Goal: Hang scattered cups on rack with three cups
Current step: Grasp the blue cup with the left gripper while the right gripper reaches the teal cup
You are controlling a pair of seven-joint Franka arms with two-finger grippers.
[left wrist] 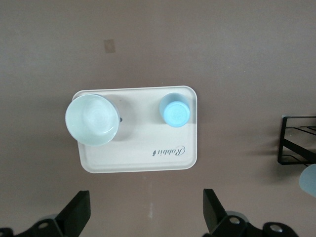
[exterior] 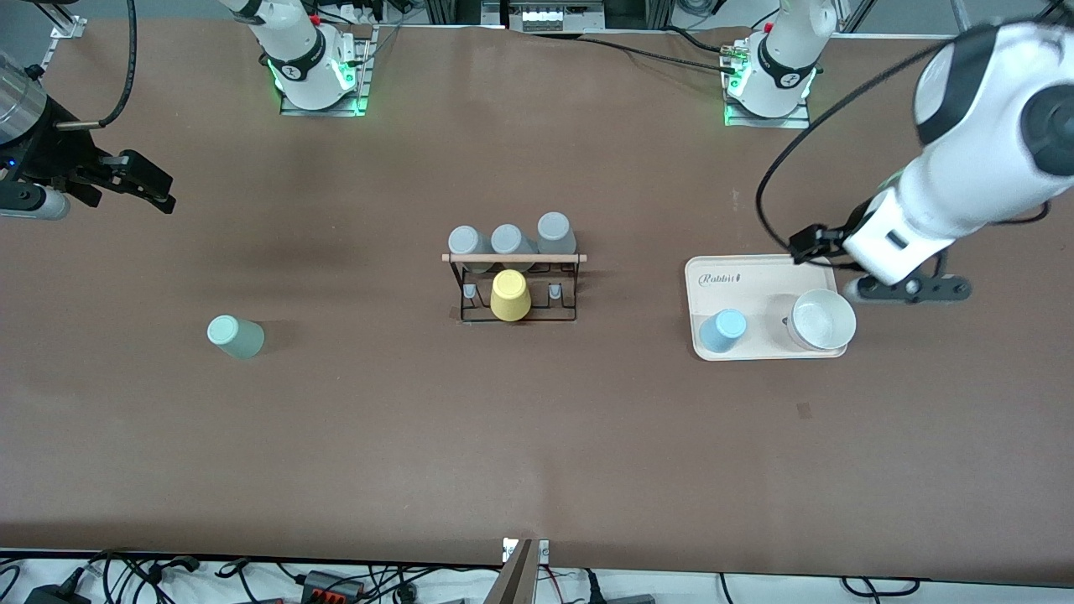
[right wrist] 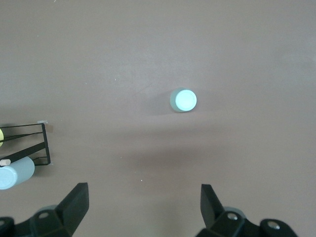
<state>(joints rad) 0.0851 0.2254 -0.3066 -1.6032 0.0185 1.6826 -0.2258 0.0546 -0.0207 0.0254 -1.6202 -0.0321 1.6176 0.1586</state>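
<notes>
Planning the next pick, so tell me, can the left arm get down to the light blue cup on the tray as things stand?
Probably yes. The left gripper hangs open beside the cream tray, and the light blue cup stands apart from the white bowl with nothing above it.

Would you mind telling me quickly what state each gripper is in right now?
Left gripper: open, holding nothing, above the table beside the cream tray.
Right gripper: open, holding nothing, above the table at the right arm's end.

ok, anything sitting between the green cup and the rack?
Nothing. In the front view the brown table is bare from the sage-green cup to the rack. The right wrist view shows the same bare stretch.
</notes>
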